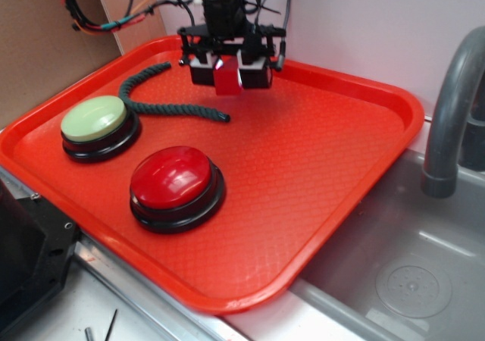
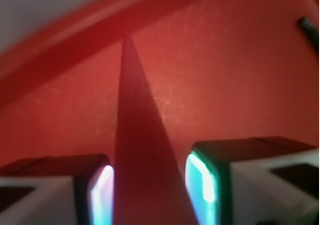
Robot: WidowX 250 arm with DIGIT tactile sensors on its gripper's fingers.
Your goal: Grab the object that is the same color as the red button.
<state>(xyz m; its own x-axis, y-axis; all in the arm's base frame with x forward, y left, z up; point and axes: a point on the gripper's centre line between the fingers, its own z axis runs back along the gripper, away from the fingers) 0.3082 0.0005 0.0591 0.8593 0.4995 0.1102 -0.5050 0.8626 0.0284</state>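
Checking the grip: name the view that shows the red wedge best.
The wrist view: the red wedge fills the frame between both fingers, though blurred. The exterior view shows the red wedge small, held in the gripper above the red tray.

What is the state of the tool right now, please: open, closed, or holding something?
Tool: closed on the small red block, which sits between its two fingers, lifted above the red tray.

No readable text.
No lettering, brand, number or sign legible on anything in the exterior or wrist view; the wrist view is blurred.
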